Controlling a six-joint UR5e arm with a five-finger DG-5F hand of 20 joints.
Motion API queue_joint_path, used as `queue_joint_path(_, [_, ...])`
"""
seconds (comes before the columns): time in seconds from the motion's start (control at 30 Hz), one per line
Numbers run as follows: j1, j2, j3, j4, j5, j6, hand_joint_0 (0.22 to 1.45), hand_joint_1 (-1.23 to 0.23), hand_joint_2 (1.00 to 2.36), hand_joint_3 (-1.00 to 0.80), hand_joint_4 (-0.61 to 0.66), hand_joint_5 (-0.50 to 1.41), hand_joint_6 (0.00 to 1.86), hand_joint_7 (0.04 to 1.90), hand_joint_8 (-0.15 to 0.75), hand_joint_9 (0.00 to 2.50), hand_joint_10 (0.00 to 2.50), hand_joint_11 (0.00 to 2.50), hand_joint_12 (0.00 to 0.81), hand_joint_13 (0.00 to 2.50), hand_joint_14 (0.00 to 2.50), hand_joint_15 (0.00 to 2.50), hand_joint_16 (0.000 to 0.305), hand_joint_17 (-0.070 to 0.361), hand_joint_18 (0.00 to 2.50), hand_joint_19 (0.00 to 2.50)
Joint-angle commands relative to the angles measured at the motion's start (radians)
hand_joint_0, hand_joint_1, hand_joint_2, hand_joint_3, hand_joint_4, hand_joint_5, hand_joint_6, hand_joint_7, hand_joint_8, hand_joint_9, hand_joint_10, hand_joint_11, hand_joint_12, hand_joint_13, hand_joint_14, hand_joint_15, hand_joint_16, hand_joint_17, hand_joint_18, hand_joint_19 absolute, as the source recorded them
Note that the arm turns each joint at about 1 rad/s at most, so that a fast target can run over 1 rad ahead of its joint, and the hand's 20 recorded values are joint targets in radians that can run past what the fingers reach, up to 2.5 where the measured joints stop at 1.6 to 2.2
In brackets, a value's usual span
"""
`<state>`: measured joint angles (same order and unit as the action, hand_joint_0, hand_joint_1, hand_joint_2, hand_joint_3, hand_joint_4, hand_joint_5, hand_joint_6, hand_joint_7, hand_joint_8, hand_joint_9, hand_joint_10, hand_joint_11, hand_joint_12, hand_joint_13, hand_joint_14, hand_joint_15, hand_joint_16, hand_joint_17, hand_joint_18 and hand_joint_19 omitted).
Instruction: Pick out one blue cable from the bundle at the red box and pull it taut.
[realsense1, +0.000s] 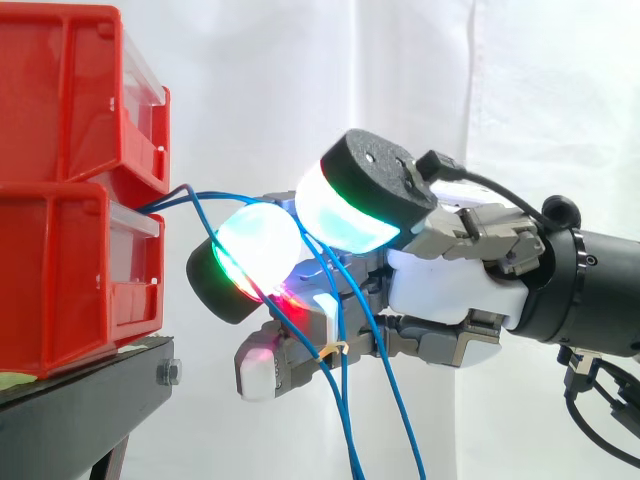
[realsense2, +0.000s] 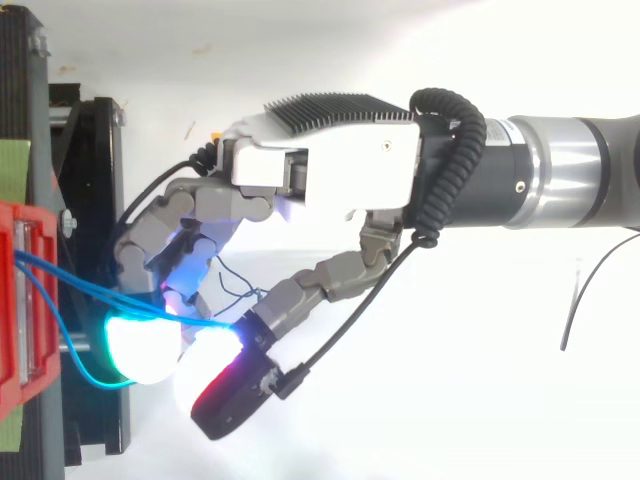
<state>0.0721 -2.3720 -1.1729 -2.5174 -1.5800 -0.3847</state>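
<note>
Blue cable (realsense1: 398, 400) seemingly within curled hand (realsense1: 440, 290)

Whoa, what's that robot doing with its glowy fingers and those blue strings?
Those blue strings are thin blue cables coming out of the red box on the black stand. The robot's hand has reached up close to the box and curled its glowing fingertips around the cables, pads pressed together on them. Past the hand, the cables hang down loose, and one droops in a loop beside the box, so nothing is pulled tight yet.
</note>
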Motion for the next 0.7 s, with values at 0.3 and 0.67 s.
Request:
queue_joint_path(0.3, [-0.001,-0.001,0.018,-0.021,0.002,0.006,0.54,-0.36,1.00,-0.50,0.09,-0.19,0.83,0.78,0.263,1.18,0.02,1.01,0.281,0.97,0.02,0.46,0.025,0.056,0.64,0.31])
queue_joint_path(0.67, [0.003,-0.001,0.030,-0.030,0.014,0.046,0.57,-0.41,1.00,-0.50,0.09,-0.19,0.81,0.77,0.274,1.20,0.02,1.04,0.270,1.12,0.02,0.56,0.023,0.051,0.74,0.32])
